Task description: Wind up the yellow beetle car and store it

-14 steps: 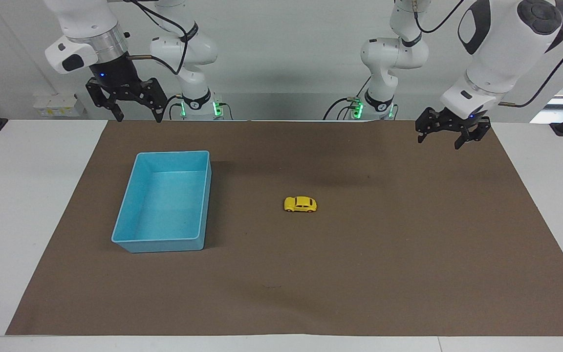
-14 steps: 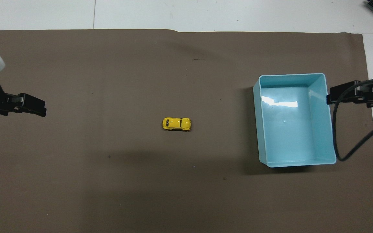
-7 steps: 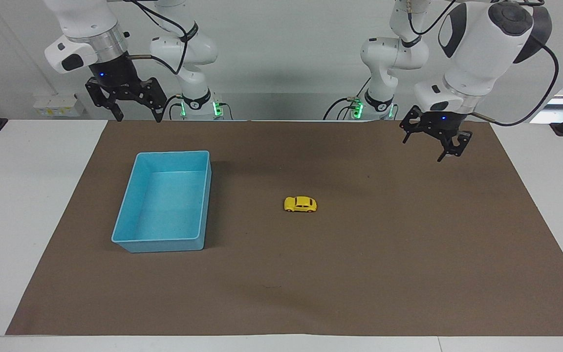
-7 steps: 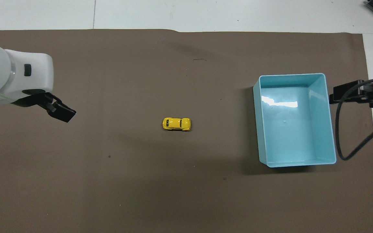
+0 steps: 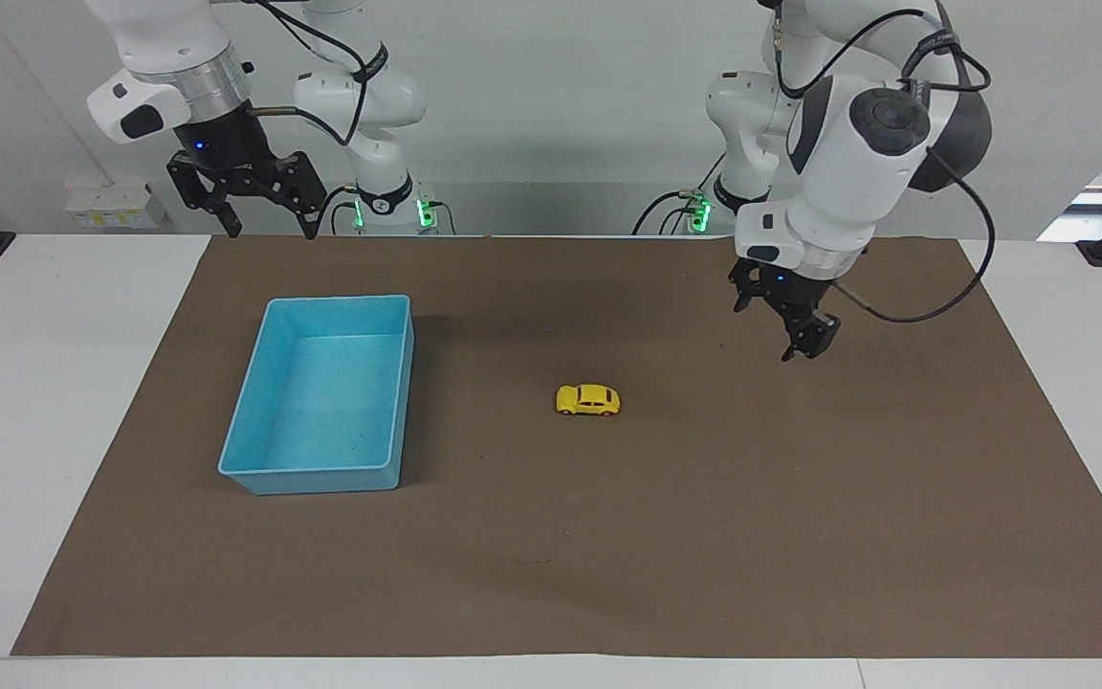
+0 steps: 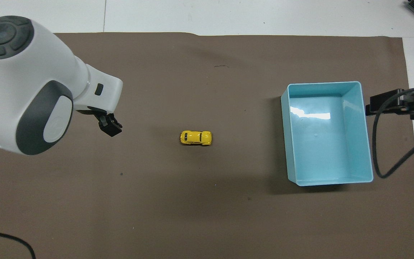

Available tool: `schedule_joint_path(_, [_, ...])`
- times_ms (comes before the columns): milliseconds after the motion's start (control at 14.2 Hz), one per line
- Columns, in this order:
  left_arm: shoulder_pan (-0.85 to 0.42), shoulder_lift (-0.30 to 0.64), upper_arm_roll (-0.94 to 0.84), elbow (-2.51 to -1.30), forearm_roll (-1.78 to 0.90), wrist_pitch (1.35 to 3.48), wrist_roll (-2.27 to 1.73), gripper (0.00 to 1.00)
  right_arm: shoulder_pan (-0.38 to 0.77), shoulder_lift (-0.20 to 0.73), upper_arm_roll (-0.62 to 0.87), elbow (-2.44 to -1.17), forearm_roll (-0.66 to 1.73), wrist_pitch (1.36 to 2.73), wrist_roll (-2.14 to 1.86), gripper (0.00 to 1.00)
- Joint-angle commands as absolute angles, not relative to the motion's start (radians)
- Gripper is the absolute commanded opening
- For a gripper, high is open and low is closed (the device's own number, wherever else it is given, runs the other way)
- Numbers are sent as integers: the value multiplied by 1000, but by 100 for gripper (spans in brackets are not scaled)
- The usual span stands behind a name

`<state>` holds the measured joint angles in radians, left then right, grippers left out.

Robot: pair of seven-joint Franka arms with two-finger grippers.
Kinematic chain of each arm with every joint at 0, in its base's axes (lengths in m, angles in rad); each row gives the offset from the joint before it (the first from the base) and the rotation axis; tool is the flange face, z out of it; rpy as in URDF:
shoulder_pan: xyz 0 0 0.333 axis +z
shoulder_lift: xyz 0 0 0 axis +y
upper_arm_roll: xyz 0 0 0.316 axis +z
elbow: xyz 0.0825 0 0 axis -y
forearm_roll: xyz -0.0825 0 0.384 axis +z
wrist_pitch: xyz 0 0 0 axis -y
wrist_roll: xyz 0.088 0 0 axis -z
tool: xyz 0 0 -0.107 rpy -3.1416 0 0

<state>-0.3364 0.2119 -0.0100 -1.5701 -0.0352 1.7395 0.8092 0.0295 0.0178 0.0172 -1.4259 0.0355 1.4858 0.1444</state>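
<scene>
Yellow beetle car [image 5: 588, 400]: one, on its wheels, at the centre of the facing frame on the brown mat [image 5: 551, 574], side-on to that camera; untouched by either arm.

Blue bin [image 5: 254, 474]: one, open-topped, rectangular, nothing in it; centre-left of the facing frame, well apart from the car, toward the right arm's end of the table.

Left gripper [image 5: 798, 337]: right of centre in the facing frame, raised over bare mat, apart from the car; fingers parted, holding nothing.

Right gripper [image 5: 267, 226]: upper left of the facing frame, waiting above the mat's edge; fingers apart, holding nothing.
</scene>
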Motion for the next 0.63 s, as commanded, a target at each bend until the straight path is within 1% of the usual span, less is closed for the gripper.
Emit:
schedule_joint_path(0, [-395, 287, 3, -1572, -67, 1834, 885, 100, 18, 5, 20, -1431, 52, 1473, 163, 100])
schedule_joint_path(140, [-435, 327, 3, -1594, -69, 1926, 923, 100, 18, 5, 20, -1431, 52, 1473, 163, 100])
schedule_joint_path(351, [-509, 345, 6, -1673, -57, 2099, 930, 100, 20, 3, 20, -1431, 54, 1473, 163, 100])
schedule_joint_path(562, [-549, 351, 3, -1727, -48, 2169, 928, 100, 18, 3, 21, -1431, 52, 1473, 163, 100])
